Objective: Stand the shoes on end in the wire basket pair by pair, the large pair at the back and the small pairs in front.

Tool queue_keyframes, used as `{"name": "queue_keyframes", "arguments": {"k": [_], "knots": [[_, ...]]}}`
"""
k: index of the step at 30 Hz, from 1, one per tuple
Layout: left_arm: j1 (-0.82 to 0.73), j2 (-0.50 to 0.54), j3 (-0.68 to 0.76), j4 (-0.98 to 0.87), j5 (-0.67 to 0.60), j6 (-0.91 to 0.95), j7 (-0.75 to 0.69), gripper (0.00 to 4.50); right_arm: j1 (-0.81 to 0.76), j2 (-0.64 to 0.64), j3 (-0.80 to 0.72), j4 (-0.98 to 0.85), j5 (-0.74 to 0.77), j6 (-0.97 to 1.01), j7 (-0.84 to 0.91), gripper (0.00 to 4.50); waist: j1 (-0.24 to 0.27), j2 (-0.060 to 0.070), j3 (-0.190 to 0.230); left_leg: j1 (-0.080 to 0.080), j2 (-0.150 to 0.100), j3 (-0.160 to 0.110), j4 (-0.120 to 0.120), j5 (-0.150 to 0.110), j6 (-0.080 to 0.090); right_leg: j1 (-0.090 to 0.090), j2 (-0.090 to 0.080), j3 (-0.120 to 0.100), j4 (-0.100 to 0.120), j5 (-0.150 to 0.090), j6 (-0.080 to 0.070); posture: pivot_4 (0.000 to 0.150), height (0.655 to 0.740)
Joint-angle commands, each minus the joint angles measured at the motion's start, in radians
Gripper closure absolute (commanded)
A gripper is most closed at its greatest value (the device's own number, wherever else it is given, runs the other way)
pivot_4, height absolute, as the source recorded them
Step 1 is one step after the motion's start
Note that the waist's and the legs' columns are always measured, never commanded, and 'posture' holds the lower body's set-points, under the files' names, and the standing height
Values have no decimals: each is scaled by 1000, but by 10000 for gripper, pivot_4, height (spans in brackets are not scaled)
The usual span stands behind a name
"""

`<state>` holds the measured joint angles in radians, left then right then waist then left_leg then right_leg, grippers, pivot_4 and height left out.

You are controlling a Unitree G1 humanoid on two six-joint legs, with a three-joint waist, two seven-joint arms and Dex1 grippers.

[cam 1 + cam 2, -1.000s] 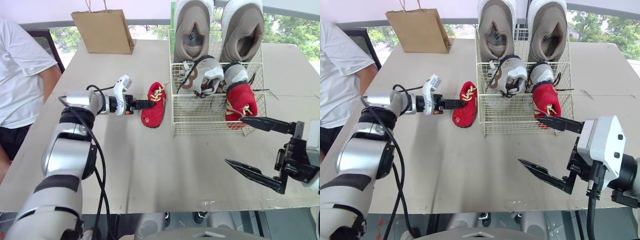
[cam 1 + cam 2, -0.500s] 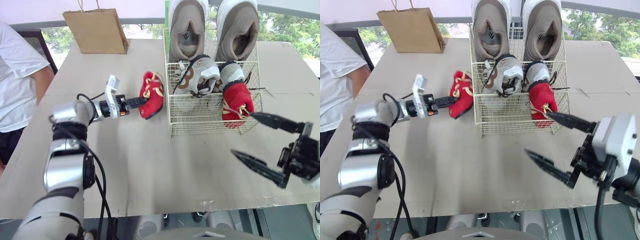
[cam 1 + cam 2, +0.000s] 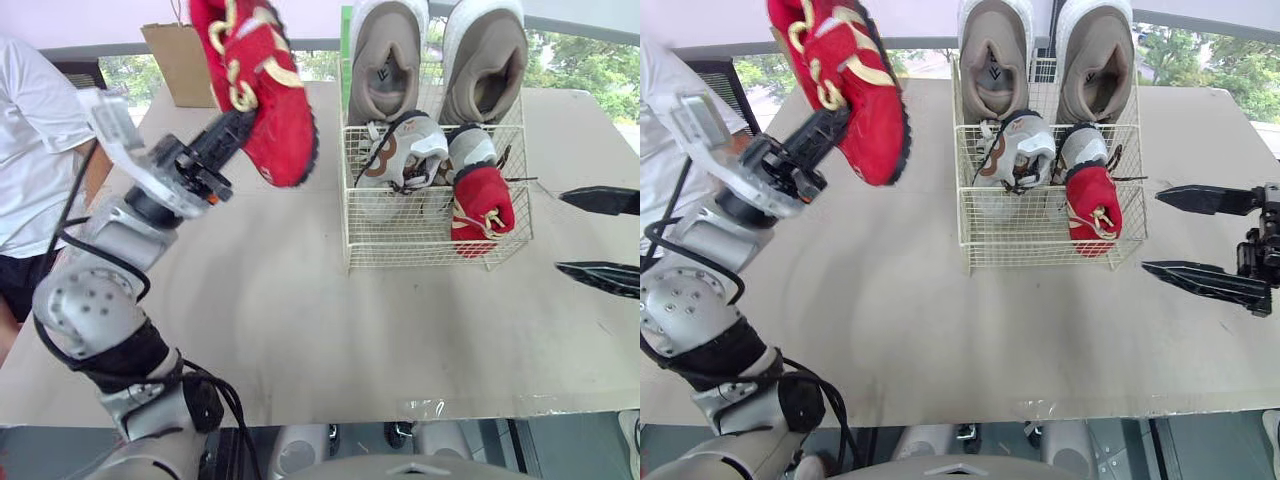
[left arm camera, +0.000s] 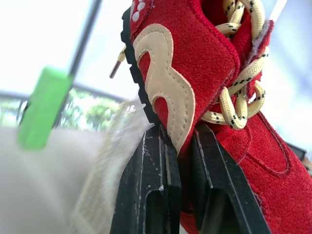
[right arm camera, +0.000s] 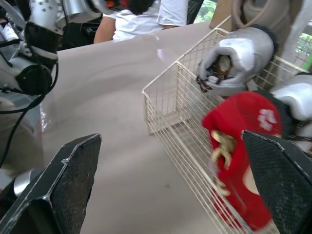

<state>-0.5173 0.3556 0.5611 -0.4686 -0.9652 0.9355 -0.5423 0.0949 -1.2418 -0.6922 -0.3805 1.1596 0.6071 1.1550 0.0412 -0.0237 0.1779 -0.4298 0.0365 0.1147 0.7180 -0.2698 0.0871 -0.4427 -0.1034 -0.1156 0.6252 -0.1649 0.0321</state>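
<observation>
My left gripper (image 3: 236, 124) is shut on a small red shoe (image 3: 256, 88) with cream laces, held high above the table, left of the wire basket (image 3: 440, 245). In the left wrist view its fingers (image 4: 148, 185) pinch the red shoe (image 4: 195, 73) at its side. Two large grey-brown shoes (image 3: 386, 60) stand on end at the basket's back. In front of them are two small silver shoes (image 3: 405, 148) and another red shoe (image 3: 482, 208), at the front right. My right gripper (image 3: 560, 232) hangs open to the right of the basket, nothing between its fingers (image 5: 73, 175).
A brown paper bag (image 3: 178, 62) stands at the table's far left, partly behind the lifted shoe. A person in a white shirt (image 3: 40, 150) sits at the left edge. Bare tabletop (image 3: 300, 320) lies in front of the basket.
My left gripper has lifted the red shoe from beside the basket to high above the table. My right gripper has drawn back to the right.
</observation>
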Motion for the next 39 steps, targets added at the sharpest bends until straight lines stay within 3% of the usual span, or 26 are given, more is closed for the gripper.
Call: {"name": "queue_keyframes", "arguments": {"k": [1,6,14,17,27,32,33,36,39], "knots": [[74,-81,-200,-149,151,-216,10,44626,-64,-19,7,51,-45,2,66,0,1,0,0,0,0,0,0,0,0,0,0,0,0,0,0,1500,7400],[156,-148,-478,-73,484,-638,-68,44626,-152,0,25,101,-85,21,61,0,-1,0,0,1,0,1,1,0,0,1,1,0,0,0,0,1500,7400],[154,-197,-611,257,841,-1275,-47,44626,-187,42,3,88,-91,84,36,0,0,3,-1,-1,1,1,1,-2,3,-1,0,0,0,1,-1,1500,7400],[165,-186,-648,344,911,-1420,-41,44626,-177,54,-24,64,-87,109,31,0,0,3,-1,-1,1,1,1,-2,4,-2,0,0,0,1,-1,1500,7400],[219,-131,-730,531,975,-1606,-50,44626,-160,111,-34,1,-107,134,-8,0,0,8,-5,-1,1,1,1,-4,6,-1,-1,-1,0,1,-1,1500,7400],[259,-75,-767,504,885,-1516,-119,20313,-127,140,-45,-15,-114,133,-8,0,0,14,-12,0,1,2,0,-4,7,-1,-1,0,0,0,0,1500,7400],[256,-66,-762,503,893,-1510,-113,12971,-119,146,-46,-16,-117,129,-5,0,2,14,-12,-1,1,2,1,-5,8,-2,-1,-1,0,0,0,1500,7400],[229,-61,-739,515,927,-1502,-77,2389,-114,165,-27,-4,-134,109,3,0,1,15,-12,-1,1,1,2,-4,7,-1,-1,-1,0,-2,4,1500,7400],[218,-78,-737,499,904,-1456,-61,818,-119,176,-14,2,-144,100,8,0,-2,17,-14,0,1,2,2,-4,7,-1,-1,0,0,-2,4,1500,7400]]}}
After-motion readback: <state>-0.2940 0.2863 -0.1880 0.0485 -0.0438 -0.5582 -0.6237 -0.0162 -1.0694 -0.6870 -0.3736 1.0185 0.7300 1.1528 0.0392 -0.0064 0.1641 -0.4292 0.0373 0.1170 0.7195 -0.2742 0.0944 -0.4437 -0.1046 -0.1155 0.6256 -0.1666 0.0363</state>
